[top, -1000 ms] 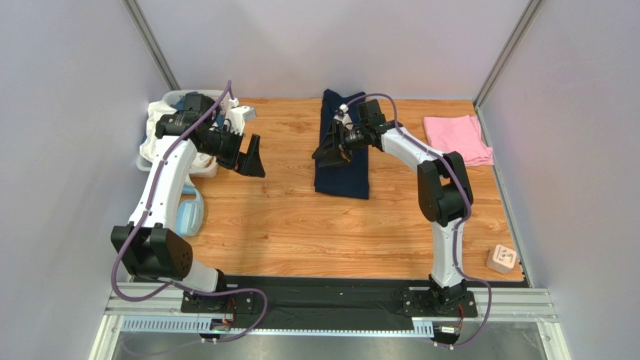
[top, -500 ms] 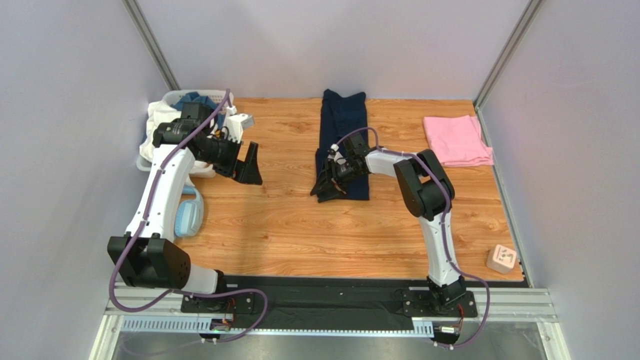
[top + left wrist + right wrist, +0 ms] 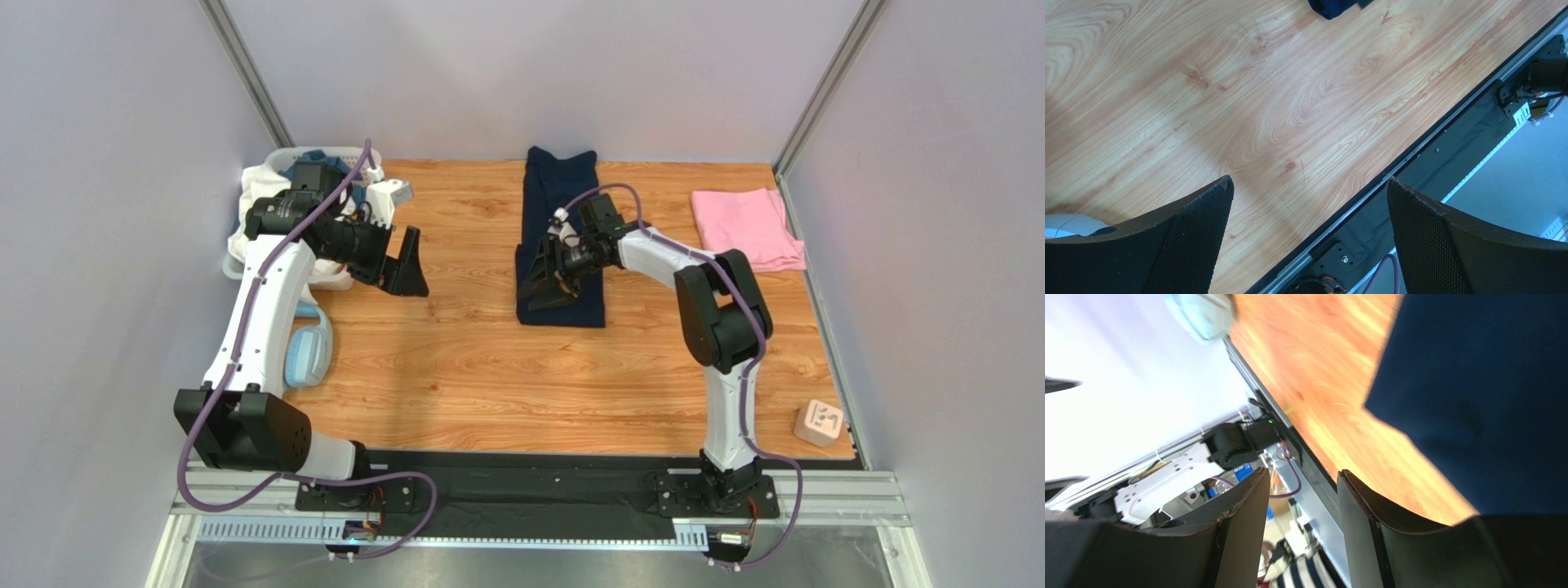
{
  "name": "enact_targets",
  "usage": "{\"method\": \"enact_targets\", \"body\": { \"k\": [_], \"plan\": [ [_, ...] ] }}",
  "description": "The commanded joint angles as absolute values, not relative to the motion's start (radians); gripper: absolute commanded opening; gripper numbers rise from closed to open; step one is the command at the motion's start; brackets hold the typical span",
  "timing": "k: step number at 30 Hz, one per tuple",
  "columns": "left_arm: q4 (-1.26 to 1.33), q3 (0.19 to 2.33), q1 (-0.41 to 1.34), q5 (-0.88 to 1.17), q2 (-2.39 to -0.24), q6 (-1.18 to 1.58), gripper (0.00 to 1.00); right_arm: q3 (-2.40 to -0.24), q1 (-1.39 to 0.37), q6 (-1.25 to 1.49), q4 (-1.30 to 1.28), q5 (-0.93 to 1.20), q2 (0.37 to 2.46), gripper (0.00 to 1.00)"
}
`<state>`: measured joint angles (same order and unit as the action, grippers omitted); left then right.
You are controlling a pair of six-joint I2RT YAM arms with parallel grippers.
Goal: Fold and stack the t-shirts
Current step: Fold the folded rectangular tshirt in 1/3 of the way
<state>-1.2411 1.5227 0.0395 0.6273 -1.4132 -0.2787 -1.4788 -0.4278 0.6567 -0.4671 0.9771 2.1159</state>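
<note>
The navy t-shirt lies folded into a long narrow strip at the centre back of the table. In the right wrist view its cloth fills the upper right. My right gripper hovers over the strip's near half, its jaws partly apart and nothing between them. The pink t-shirt lies folded flat at the back right. My left gripper hangs wide open over bare wood left of the navy shirt, empty. A corner of the navy shirt shows at that view's top edge.
A white basket with clothes stands at the back left, a white object beside it. Light-blue headphones lie at the left edge. A small beige box sits at the front right. Walls close in on three sides.
My right gripper swept toward the near end of the navy strip, then came back a little. The left arm barely shifted. Both shirts lie as before.
</note>
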Motion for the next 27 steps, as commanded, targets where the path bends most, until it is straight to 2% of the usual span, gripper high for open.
{"method": "enact_targets", "body": {
  "k": [1, 17, 22, 27],
  "plan": [
    [-1.255, 1.560, 0.034, 0.652, -1.391, -0.285, 1.00, -1.461, -0.370, 0.640, -0.450, 0.970, 2.010, 0.51],
    [-1.296, 1.605, 0.034, 0.623, -1.390, -0.319, 1.00, -1.301, -0.304, 0.611, -0.364, 0.953, 2.227, 0.49],
    [-1.301, 1.608, 0.034, 0.635, -1.394, -0.327, 1.00, -1.175, -0.316, 0.612, -0.309, 0.942, 2.132, 0.49],
    [-1.298, 1.600, 0.034, 0.643, -1.397, -0.340, 1.00, -0.919, -0.347, 0.666, -0.209, 0.948, 1.967, 0.49]
  ]
}}
